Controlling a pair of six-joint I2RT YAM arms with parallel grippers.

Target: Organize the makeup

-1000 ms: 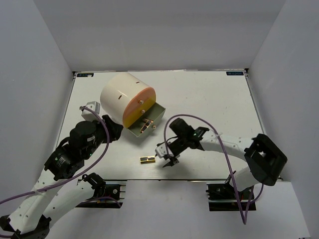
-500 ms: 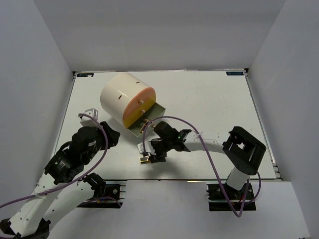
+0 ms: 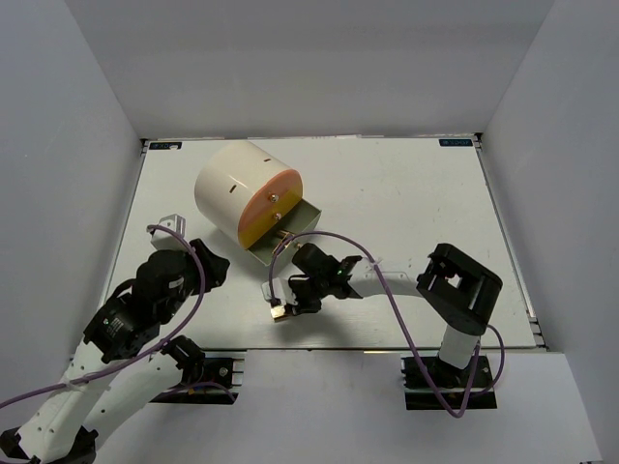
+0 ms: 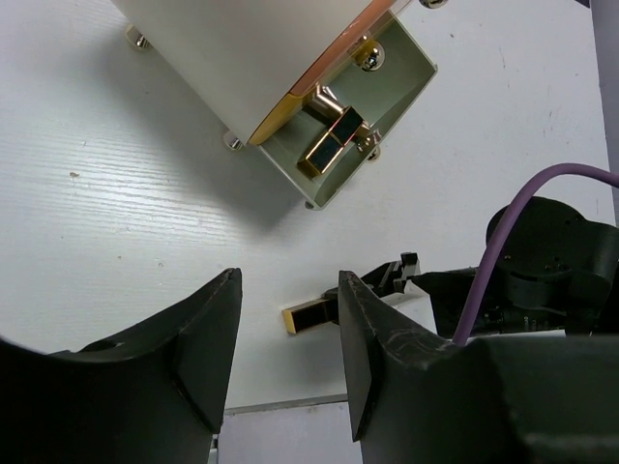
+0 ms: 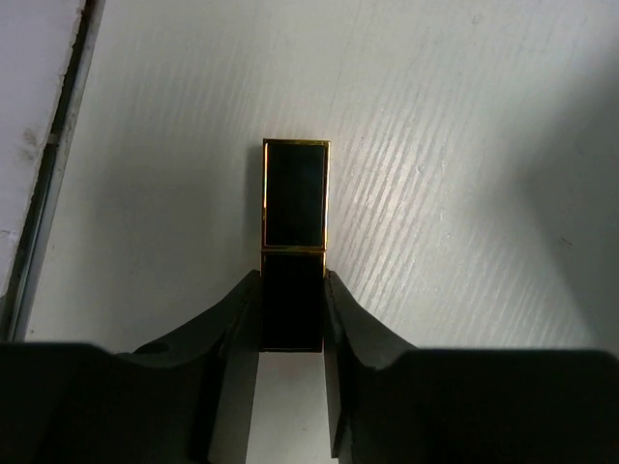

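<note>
Right pincer (image 3: 290, 304) is now lying over the gold-and-black case (image 3: 279, 311) in the top view, having moved in from just to one side a second ago. The case is resting at its tips on the counter (image 3: 406, 193), with the cream cylinder (image 3: 237, 184) and its open drawer (image 3: 295, 230) just beyond.

From the left wrist, the left pincer (image 4: 288, 309) is standing spread and holding nothing. A second case (image 4: 329, 145) is lying in the drawer ahead of it.

From the right wrist, the right pincer (image 5: 293, 300) is pinching the case (image 5: 295, 193) by its near half. The grasp looks made, but letting go and gripping again seems next.

No brand or writing is showing on the case, and the counter's corner labels (image 3: 456, 142) are too small to read.
</note>
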